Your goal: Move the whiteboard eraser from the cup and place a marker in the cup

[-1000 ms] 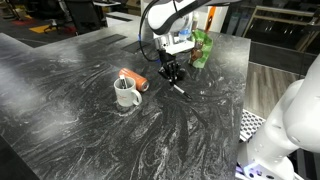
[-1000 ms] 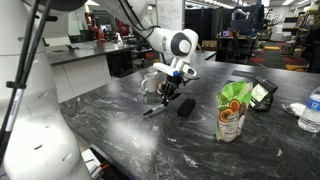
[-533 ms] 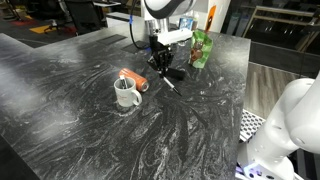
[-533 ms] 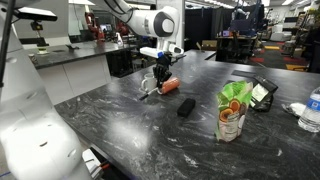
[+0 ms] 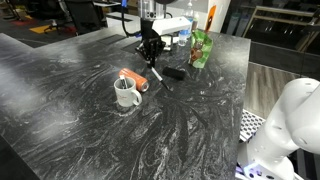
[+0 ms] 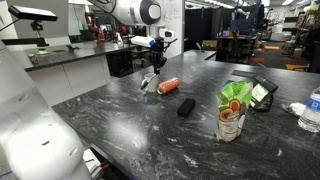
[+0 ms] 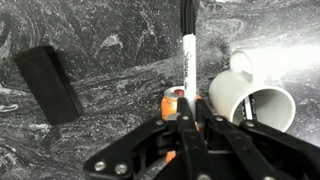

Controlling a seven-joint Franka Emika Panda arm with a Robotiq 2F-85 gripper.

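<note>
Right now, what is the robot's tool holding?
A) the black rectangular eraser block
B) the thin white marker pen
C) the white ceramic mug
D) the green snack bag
B: the tool is shut on the thin white marker pen, while the black rectangular eraser block lies free on the dark marbled table.

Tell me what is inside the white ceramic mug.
The white ceramic mug has a dark pen in it in the wrist view, visible against its inner wall. Its bottom is hidden behind its own rim.
</note>
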